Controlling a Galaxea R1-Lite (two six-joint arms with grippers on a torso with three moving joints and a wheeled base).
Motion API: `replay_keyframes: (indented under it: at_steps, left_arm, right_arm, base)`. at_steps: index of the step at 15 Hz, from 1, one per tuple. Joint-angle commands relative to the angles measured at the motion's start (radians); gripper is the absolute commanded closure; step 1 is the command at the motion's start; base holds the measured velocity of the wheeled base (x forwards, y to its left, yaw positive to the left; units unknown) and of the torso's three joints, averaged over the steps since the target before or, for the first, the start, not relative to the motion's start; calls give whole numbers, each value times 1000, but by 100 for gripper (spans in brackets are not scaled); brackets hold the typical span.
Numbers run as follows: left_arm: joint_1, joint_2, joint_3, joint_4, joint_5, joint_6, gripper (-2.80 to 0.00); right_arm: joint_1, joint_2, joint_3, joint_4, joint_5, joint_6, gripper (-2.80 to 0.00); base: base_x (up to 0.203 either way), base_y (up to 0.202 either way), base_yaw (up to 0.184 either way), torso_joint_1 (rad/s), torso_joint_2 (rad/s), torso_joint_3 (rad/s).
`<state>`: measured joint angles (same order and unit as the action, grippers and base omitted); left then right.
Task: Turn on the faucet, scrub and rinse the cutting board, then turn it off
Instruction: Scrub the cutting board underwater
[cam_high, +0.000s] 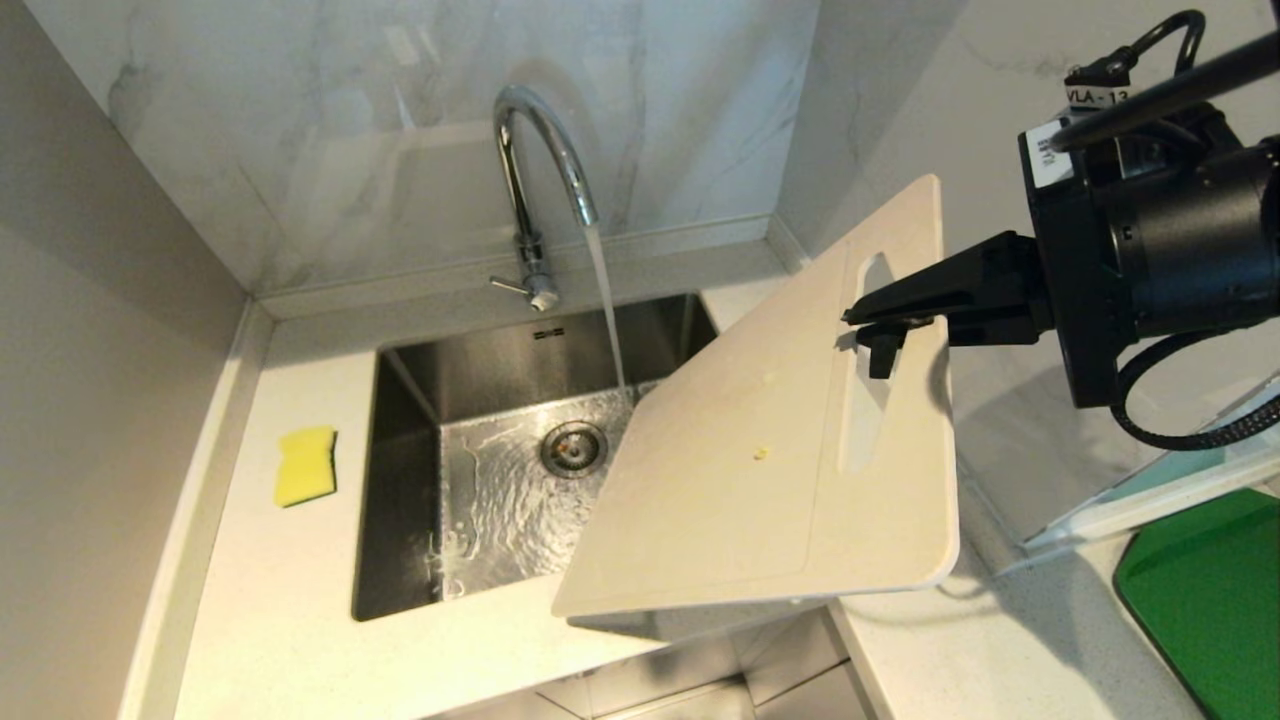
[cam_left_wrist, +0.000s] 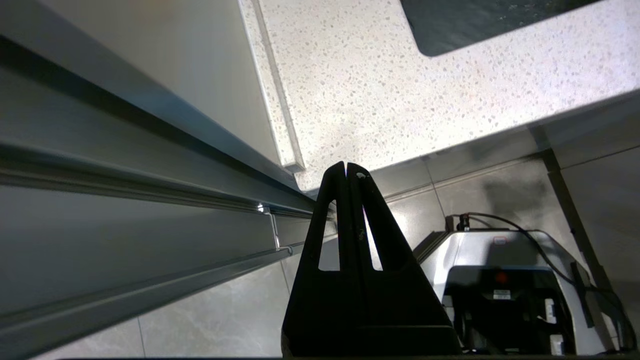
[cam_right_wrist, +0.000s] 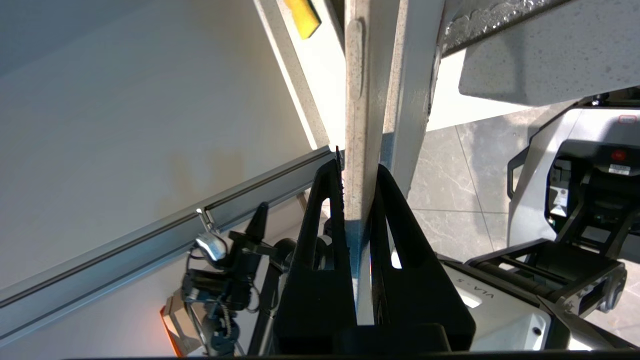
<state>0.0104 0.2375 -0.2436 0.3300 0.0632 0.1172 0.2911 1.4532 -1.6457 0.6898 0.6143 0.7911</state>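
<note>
The right gripper (cam_high: 880, 330) pinches the cutting board (cam_high: 760, 470) by its slot edge — tilted over the sink (cam_high: 400, 480). Water runs from the faucet (cam_high: 540, 170) just beyond the board. The left gripper (cam_left_wrist: 347, 172) is squeezed together, empty — higher than the counter (cam_left_wrist: 380, 95).

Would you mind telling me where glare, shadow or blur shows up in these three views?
Head view: the cutting board casts a shadow over the sink edge, and rippling water there glints. Left wrist view: the left gripper is a dark silhouette and the cabinet rails look smeared. Right wrist view: the right gripper is backlit against the bright counter.
</note>
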Motion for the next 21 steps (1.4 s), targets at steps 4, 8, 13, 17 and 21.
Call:
replay_keyframes:
  at_steps: [4,8,13,17,21]
  left_arm:
    - [-1,-208,91,19,-58,16,0]
    - [-1,-239,98,24,-109,12,0]
    - [-1,-239,103,18,-67,-86,0]
    - [-1,-238,102,17,-57,-117,0]
    - [-1,-238,102,17,-57,-126,0]
  right_arm:
    - [0,10,1,4,4,5,0]
    - [0,19,0,1,4,8,0]
    - [-1,28,0,-5,5,14,0]
    - [0,47,1,-43,9,17,0]
    - [0,56,0,-53,9,18,0]
  base:
    - [0,0,0,0,0,0]
    - [0,0,0,0,0,0]
    - [0,0,0,0,0,0]
    - [0,0,0,0,0,0]
    - [0,0,0,0,0,0]
